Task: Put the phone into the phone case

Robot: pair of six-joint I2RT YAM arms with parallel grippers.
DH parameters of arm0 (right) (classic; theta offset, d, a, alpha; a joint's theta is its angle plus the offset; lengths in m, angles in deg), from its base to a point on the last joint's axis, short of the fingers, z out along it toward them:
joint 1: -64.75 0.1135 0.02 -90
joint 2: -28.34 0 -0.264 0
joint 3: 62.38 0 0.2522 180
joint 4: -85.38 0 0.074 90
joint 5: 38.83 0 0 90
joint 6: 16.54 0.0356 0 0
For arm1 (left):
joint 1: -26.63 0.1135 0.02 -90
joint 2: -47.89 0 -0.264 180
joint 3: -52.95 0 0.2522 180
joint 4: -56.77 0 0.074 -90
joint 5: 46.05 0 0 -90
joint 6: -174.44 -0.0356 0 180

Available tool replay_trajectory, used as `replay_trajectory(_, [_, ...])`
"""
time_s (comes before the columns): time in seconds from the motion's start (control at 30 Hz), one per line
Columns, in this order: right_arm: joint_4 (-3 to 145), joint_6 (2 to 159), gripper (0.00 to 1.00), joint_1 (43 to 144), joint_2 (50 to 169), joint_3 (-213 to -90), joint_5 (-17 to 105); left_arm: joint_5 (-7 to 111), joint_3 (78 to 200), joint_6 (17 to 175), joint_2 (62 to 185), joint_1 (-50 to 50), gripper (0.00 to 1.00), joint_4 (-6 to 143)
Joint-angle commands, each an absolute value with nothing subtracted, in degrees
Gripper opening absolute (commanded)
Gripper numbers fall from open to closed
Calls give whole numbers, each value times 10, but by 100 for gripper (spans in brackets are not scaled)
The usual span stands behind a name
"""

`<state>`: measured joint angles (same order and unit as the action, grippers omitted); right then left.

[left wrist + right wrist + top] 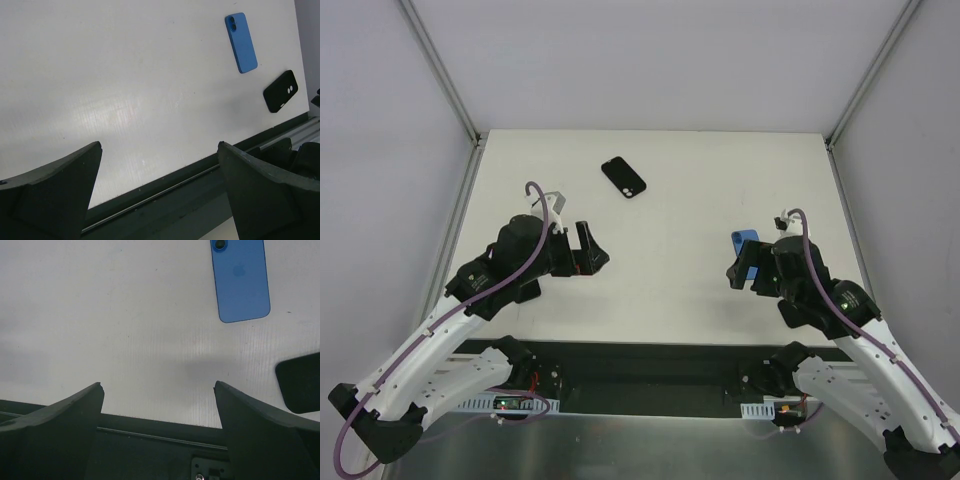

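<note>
left claw (159, 146) and right claw (158, 385) both spread wide, holding nothing, over the white desk (700, 200).
the phone (744, 239) lies blue back up on the right side, just beyond the right claw's tips; the phone case (623, 177) lies flat toward the far middle, well apart from the phone.

The phone (240, 282) (blue back up) lies flat beyond the wide-spread right claw (158, 385).
</note>
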<state>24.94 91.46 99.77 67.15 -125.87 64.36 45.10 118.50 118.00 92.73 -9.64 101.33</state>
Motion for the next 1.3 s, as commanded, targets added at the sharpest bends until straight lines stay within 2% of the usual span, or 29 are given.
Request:
replay_trajectory(0.0, [266, 924, 95, 1000, 668, -1269, 651, 430, 1181, 1170, 917, -92, 99, 1006])
replay_trajectory(0.2, [259, 932, 95, 999, 673, -1273, 658, 384, 1184, 1173, 933, -92, 99, 1016])
replay_trajectory(0.3, [257, 932, 95, 999, 674, -1272, 665, 332, 1223, 1189, 974, -76, 99, 1069])
replay_trajectory(0.43, [255, 915, 95, 1000, 677, -1272, 676, 254, 1302, 1184, 1081, 20, 99, 1202])
replay_trajectory(0.53, [249, 880, 95, 1000, 688, -1286, 691, 204, 1333, 1157, 1141, 103, 99, 1248])
replay_trajectory(0.73, [259, 867, 95, 1000, 682, -1296, 697, 277, 1354, 1125, 1257, 255, 99, 1240])
replay_trajectory(0.83, [265, 864, 95, 999, 674, -1284, 678, 320, 1362, 1112, 1311, 292, 98, 1232])
replay_trajectory(1.03, [274, 865, 95, 999, 670, -1254, 643, 340, 1371, 1100, 1388, 304, 97, 1221])
replay_trajectory(1.27, [280, 857, 95, 999, 675, -1249, 646, 382, 1335, 1103, 1416, 315, 98, 1189])
